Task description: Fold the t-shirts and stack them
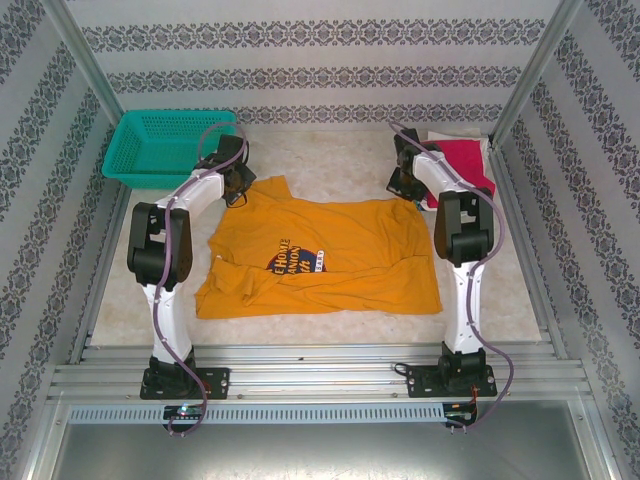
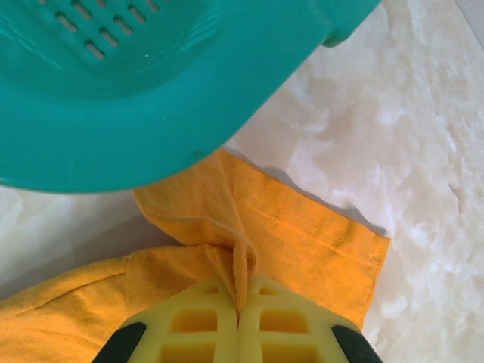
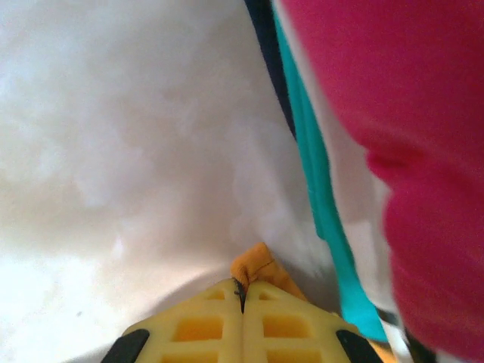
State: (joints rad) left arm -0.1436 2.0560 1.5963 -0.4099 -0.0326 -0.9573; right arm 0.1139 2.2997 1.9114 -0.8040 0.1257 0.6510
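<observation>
A mustard-orange t-shirt (image 1: 330, 255) with dark chest lettering lies spread across the middle of the table. My left gripper (image 1: 237, 185) is shut on its far left corner; the wrist view shows a fold of orange cloth (image 2: 243, 261) pinched between the yellow fingers (image 2: 198, 325). My right gripper (image 1: 405, 180) is shut on the far right corner, where a small tuft of orange cloth (image 3: 257, 268) pokes out between its fingers (image 3: 291, 325). A crimson-red t-shirt (image 1: 465, 160) tops a folded pile at the far right, looming close in the right wrist view (image 3: 408, 151).
A teal mesh basket (image 1: 165, 145) stands at the far left, right beside the left gripper, its rim (image 2: 151, 128) overhanging the cloth in the wrist view. Under the red shirt lie teal (image 3: 321, 189), white and dark layers. Metal frame posts and patterned walls enclose the table.
</observation>
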